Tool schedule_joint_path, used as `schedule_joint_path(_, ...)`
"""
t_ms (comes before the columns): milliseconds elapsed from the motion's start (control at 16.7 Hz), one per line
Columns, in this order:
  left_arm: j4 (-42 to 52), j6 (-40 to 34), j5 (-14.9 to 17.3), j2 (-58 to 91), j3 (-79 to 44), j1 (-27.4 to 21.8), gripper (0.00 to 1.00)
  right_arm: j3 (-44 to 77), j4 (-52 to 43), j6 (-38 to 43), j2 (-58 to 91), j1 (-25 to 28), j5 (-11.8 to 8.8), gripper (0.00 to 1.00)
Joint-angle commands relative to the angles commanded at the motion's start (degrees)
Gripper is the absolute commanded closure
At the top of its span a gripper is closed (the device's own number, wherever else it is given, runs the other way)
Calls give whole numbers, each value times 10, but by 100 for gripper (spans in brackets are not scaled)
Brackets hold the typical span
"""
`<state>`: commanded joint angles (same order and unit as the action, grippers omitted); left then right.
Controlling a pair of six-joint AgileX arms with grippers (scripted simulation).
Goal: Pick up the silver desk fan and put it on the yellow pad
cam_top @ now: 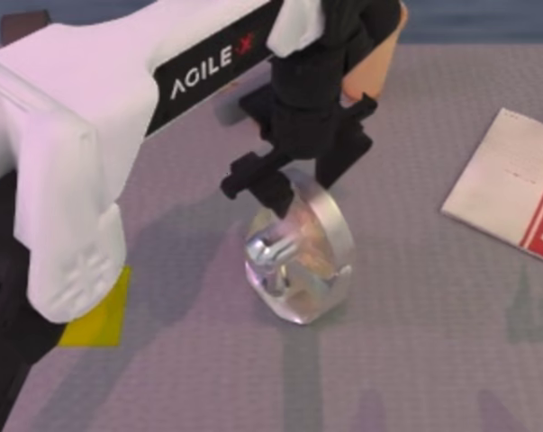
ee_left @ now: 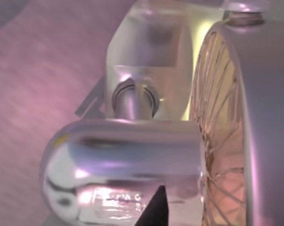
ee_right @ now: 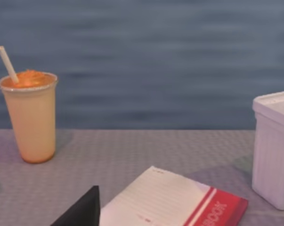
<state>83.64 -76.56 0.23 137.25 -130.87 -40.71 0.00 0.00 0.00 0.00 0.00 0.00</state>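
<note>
The left gripper [cam_top: 298,166] is down at the fan [cam_top: 300,258], which sits near the middle of the counter [cam_top: 415,315]. The black fingers [cam_top: 253,180] stand at the upper rim of the chrome ring, one on each side, but I cannot tell if they already press on it or are only close to it. In the left wrist view the fan [ee_left: 132,155] fills the picture: the motor hub, the neck and the wire grille are all very near, with one dark fingertip [ee_left: 153,209] just in front of the hub. The pad [cam_top: 100,319] lies at about 9 o'clock from the fan, well apart, and the big white arm hides most of it. To do this step well, I think the fingers should close on the thick ring, not on the thin grille, and the fan should lift straight up before it travels. The shiny ring may slip, so the hold must be firm. The diary [cam_top: 514,184] lies at 2 o'clock and is not in the way. The right arm is parked; its camera looks over the diary at a drink cup [ee_right: 31,117] and a white container [ee_right: 273,146].
</note>
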Motion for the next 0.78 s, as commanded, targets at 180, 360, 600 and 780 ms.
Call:
schedule_joint_path(180,0,0,0,0,0,0,83,0,0,0,0,0,0,0)
schedule_joint_path(360,0,0,0,0,0,0,100,0,0,0,0,0,0,0)
schedule_joint_path(600,0,0,0,0,0,0,100,0,0,0,0,0,0,0)
schedule_joint_path(780,0,0,0,0,0,0,100,0,0,0,0,0,0,0)
